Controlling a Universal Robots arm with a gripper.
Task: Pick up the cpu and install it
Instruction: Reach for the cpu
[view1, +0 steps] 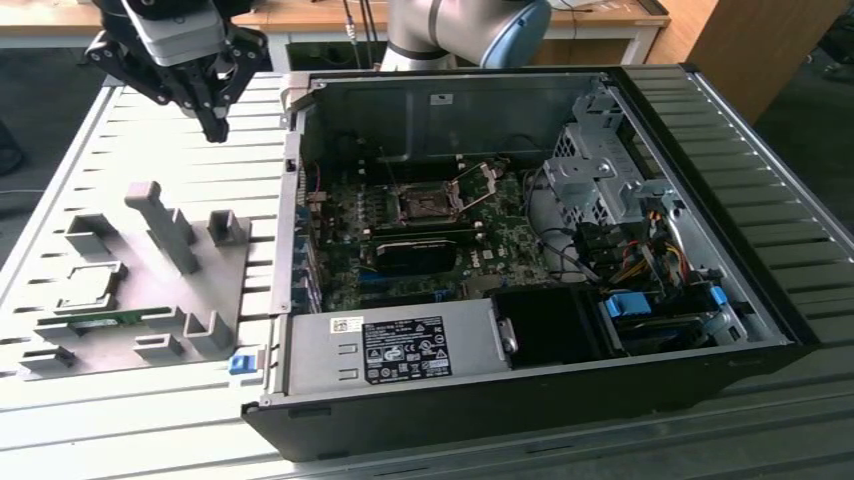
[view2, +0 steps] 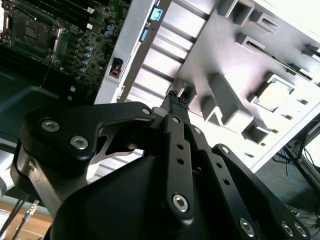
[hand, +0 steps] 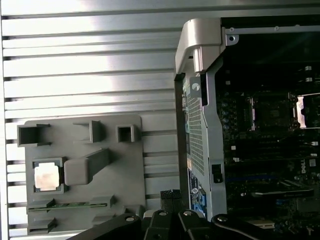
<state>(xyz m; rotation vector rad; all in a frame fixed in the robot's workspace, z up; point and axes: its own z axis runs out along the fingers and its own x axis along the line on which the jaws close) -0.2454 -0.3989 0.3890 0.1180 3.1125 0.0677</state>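
The cpu (view1: 91, 285) is a small silvery square lying in a recess of the grey fixture plate (view1: 160, 300), at the exterior view's left. Both wrist views show the cpu (view2: 274, 95) (hand: 46, 176) flat in that holder. My gripper (view1: 214, 128) hangs well above the slatted table, beyond the plate's far edge and left of the case, far from the chip. Its black fingertips (view2: 176, 100) meet with nothing between them, so my gripper (hand: 170, 196) is shut and empty. The motherboard socket (view1: 424, 205) (hand: 272, 112) lies inside the case with its metal frame lifted.
The open black computer case (view1: 747, 300) holds a power supply (view1: 394, 352), cables and a drive cage (view1: 594, 170). A green memory stick (view1: 94, 320) (hand: 65, 205) sits in the fixture plate beside upright grey posts (view1: 167, 225). The case's side wall (hand: 200, 125) stands between plate and board.
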